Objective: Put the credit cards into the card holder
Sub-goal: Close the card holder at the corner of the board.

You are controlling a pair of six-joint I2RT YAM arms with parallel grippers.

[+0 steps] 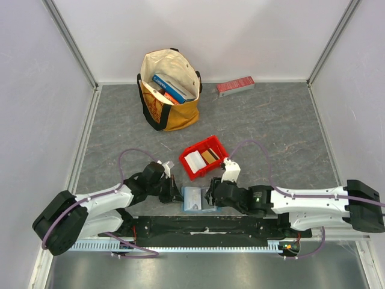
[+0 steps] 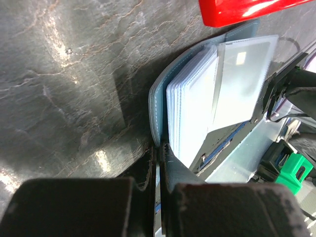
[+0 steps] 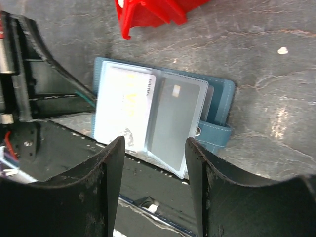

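The teal card holder (image 1: 194, 200) lies open near the table's front edge, between my two grippers. My left gripper (image 2: 159, 150) is shut on the edge of its cover (image 2: 154, 108), beside the stack of clear sleeves (image 2: 190, 116). One sleeve holds a white card (image 3: 123, 103) with yellow print. The sleeve beside it shows a grey card (image 3: 175, 121). My right gripper (image 3: 155, 163) hovers open above the holder's right half, with nothing gripped. Another white card (image 1: 194, 160) and a tan card (image 1: 209, 156) lie in the red bin (image 1: 212, 142).
A yellow-and-cream tote bag (image 1: 169, 90) with books stands at the back. A long red box (image 1: 235, 86) lies by the back wall. The black base plate (image 1: 204, 226) runs just below the holder. Walls enclose the table on three sides.
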